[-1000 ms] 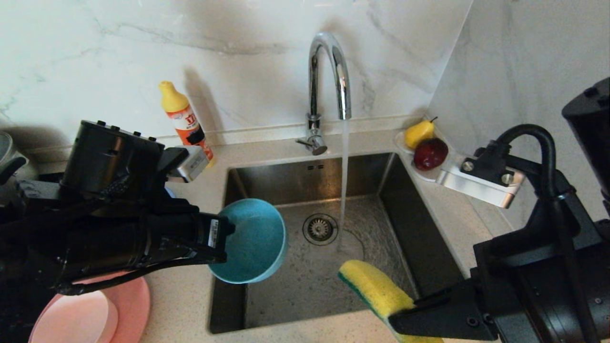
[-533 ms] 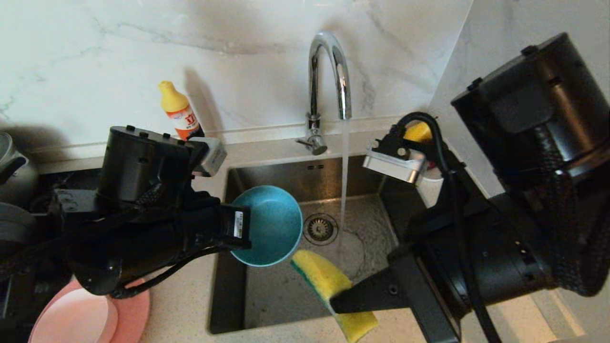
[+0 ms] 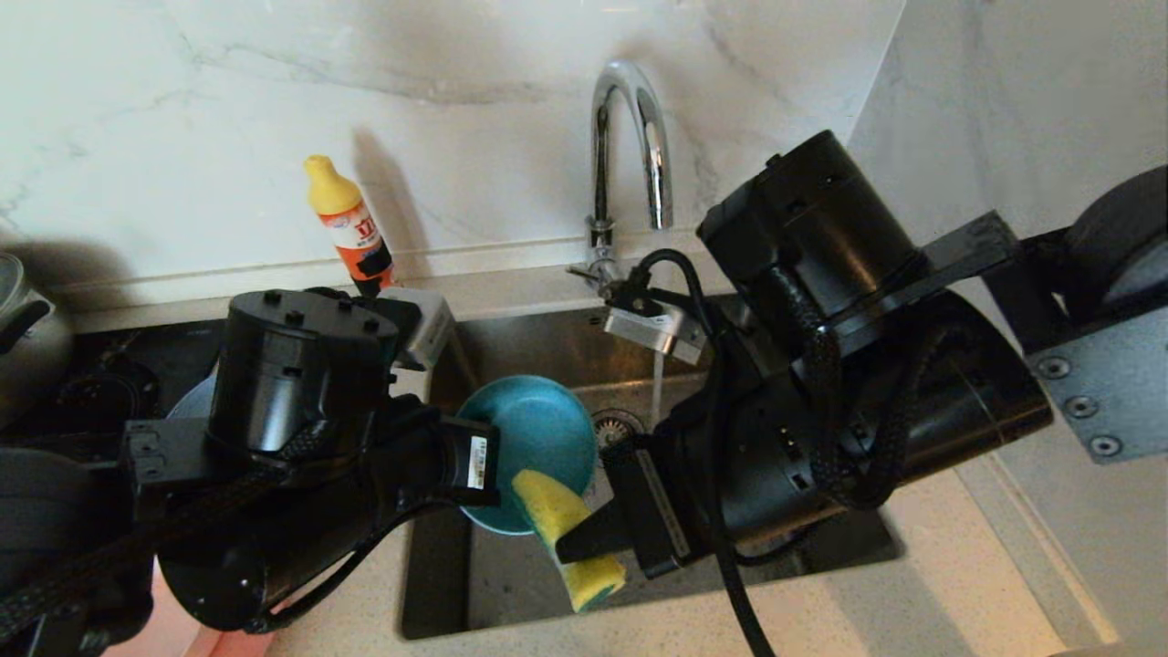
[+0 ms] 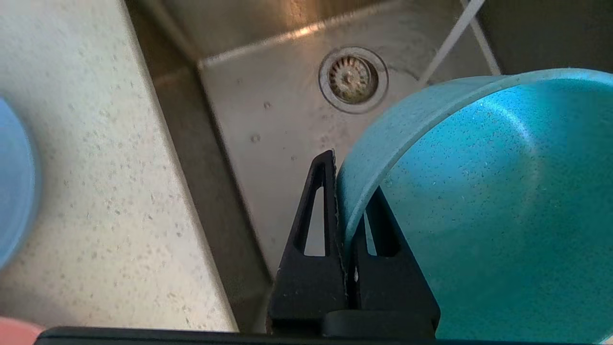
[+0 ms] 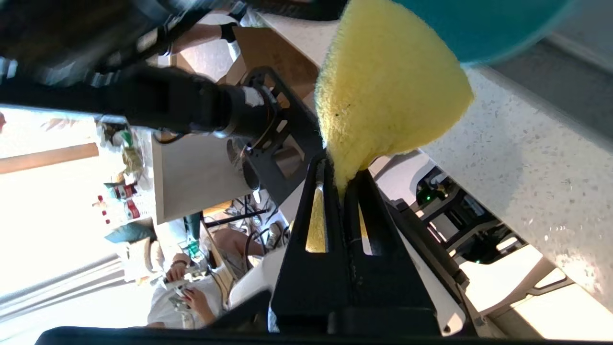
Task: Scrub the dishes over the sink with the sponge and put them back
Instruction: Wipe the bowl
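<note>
A teal bowl (image 3: 538,424) hangs tilted over the left part of the sink (image 3: 538,342), its hollow facing right. My left gripper (image 3: 493,470) is shut on the bowl's rim; in the left wrist view the left gripper (image 4: 352,175) has one finger outside the bowl (image 4: 479,201) and one inside. My right gripper (image 3: 570,546) is shut on the yellow sponge (image 3: 558,511), whose green face shows at its lower end. The sponge's upper end is just above the bowl's lower rim. In the right wrist view the sponge (image 5: 383,86) rises from the right gripper (image 5: 341,172) towards the bowl (image 5: 479,24).
Water runs from the chrome faucet (image 3: 630,137) to the sink floor beside the drain (image 4: 353,79). An orange detergent bottle (image 3: 351,224) stands at the back left. A blue plate (image 4: 12,182) lies on the left counter, a steel pot (image 3: 23,319) stands at the far left.
My right arm has swung left across the sink and carried the sponge to just above the bowl. My left arm has shifted the bowl a little to the right. Both grips are unchanged.
</note>
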Motion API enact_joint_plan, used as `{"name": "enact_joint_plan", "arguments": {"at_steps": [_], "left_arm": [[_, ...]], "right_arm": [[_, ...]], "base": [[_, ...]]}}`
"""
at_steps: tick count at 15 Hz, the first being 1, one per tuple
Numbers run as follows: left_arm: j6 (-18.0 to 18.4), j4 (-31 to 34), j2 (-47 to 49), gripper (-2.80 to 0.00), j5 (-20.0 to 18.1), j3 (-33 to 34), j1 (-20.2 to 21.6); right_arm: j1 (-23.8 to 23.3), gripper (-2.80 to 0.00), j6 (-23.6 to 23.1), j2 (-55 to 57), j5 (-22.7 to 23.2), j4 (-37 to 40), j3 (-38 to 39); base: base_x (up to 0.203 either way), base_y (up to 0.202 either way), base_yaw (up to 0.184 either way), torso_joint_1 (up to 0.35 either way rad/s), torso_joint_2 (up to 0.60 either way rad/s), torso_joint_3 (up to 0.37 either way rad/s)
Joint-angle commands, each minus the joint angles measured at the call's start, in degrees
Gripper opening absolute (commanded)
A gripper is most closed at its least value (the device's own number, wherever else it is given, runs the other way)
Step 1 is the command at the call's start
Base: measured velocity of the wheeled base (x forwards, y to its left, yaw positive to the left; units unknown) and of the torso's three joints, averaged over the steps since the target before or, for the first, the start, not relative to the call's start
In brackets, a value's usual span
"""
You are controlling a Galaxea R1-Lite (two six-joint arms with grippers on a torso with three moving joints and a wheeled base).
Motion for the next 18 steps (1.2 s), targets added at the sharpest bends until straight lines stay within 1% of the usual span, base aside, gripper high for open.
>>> {"name": "enact_joint_plan", "arguments": {"at_steps": [1, 3, 5, 8, 10, 14, 18], "left_arm": [[1.5, -3.6, 0.4, -2.80, 1.0, 2.9, -0.4], [2.1, -7.0, 0.5, -2.80, 1.0, 5.1, -0.4], [2.8, -8.9, 0.3, -2.80, 0.9, 6.8, -0.5], [4.9, -13.1, 0.7, -2.80, 0.8, 8.8, -0.6], [6.3, -15.4, 1.3, -2.80, 1.0, 10.4, -0.6], [6.6, -19.6, 2.1, -2.80, 1.1, 11.6, -0.7], [6.7, -20.8, 2.6, -2.80, 1.1, 11.5, -1.2]], "right_arm": [[-0.7, -2.80, 0.2, 2.8, 0.1, 0.1, -1.2], [-1.6, -2.80, 0.3, 3.6, 0.1, 0.0, -1.5], [-2.2, -2.80, 1.4, 4.4, 0.0, 0.1, -2.6], [-3.2, -2.80, 1.9, 5.0, 0.1, 0.3, -5.6], [-3.4, -2.80, 1.9, 4.8, 0.2, 0.5, -6.0], [-3.3, -2.80, 2.7, 5.3, 0.3, 0.2, -6.1], [-3.2, -2.80, 2.8, 6.5, 0.5, 0.3, -7.0]], "base": [[0.000, 0.000, 0.000, 0.000, 0.00, 0.000], [0.000, 0.000, 0.000, 0.000, 0.00, 0.000], [0.000, 0.000, 0.000, 0.000, 0.00, 0.000], [0.000, 0.000, 0.000, 0.000, 0.00, 0.000], [0.000, 0.000, 0.000, 0.000, 0.00, 0.000], [0.000, 0.000, 0.000, 0.000, 0.00, 0.000], [0.000, 0.000, 0.000, 0.000, 0.00, 0.000]]}}
